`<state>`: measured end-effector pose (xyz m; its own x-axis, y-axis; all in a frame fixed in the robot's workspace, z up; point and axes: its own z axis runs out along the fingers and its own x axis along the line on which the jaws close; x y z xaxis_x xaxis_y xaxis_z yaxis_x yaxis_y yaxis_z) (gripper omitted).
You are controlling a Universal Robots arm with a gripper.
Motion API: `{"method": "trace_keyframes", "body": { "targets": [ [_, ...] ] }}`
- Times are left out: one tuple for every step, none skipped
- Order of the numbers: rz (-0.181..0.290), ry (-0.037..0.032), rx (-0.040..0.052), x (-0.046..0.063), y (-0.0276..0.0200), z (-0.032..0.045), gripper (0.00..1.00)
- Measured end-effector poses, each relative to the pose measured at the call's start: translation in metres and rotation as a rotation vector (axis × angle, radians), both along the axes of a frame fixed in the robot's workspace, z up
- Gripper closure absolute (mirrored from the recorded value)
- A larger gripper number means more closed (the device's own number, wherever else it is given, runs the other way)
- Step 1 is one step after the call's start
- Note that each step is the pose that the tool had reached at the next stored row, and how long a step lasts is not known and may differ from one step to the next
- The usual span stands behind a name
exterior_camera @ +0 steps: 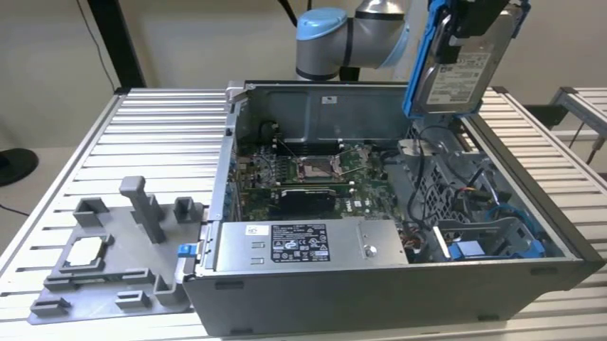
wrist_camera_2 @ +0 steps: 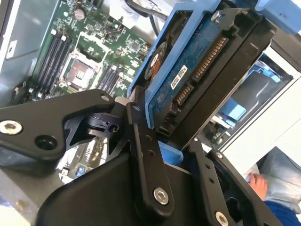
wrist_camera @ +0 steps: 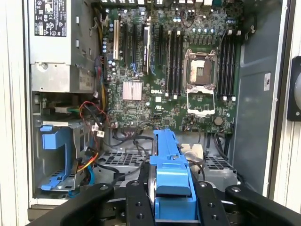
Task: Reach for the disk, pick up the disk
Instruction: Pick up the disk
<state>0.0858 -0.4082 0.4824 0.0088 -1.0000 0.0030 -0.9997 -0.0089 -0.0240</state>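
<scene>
Gripper (wrist_camera_2: pixel 171 136) is clamped on the disk (exterior_camera: pixel 462 67), black fingers (wrist_camera_2: pixel 149 165) pressing its blue frame from both sides in both wrist views. Disk (wrist_camera_2: pixel 188 75) hangs upright in the air, lifted clear above the open computer case (exterior_camera: pixel 399 284), near the case's far corner at the exterior view's right; its white label faces the camera. Below it lie the motherboard (wrist_camera: pixel 188 70), loose cables (wrist_camera: pixel 91 115) and a blue drive bay (wrist_camera: pixel 54 146). Power supply box (exterior_camera: pixel 303 245) sits at the case's near wall. Grey fixture tray (exterior_camera: pixel 104 284), carrying a small chip (exterior_camera: pixel 84 250), rests on the slatted table (exterior_camera: pixel 152 128) at the exterior view's left, well apart from the disk
</scene>
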Motion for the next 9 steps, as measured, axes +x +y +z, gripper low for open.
{"method": "trace_keyframes", "body": {
  "targets": [
    [0.000, 0.0000, 0.0001, 0.0000, -0.0009, 0.0000, 1.00],
    [0.000, 0.0000, 0.0000, 0.0000, -0.0020, 0.0000, 1.00],
    [0.000, 0.0000, 0.0001, 0.0000, -0.0031, 0.0000, 1.00],
    [0.000, 0.0000, 0.0001, 0.0000, -0.0043, 0.0000, 1.00],
    [0.000, 0.0000, 0.0001, 0.0000, -0.0054, -0.0001, 1.00],
    [0.000, 0.0000, 0.0001, 0.0000, -0.0066, 0.0000, 1.00],
    [0.000, 0.0000, 0.0001, 0.0000, -0.0078, 0.0000, 1.00],
    [0.000, 0.0000, 0.0001, 0.0000, -0.0090, 0.0000, 1.00],
    [0.000, 0.0000, 0.0002, 0.0000, -0.0102, -0.0001, 1.00]
  ]
}}
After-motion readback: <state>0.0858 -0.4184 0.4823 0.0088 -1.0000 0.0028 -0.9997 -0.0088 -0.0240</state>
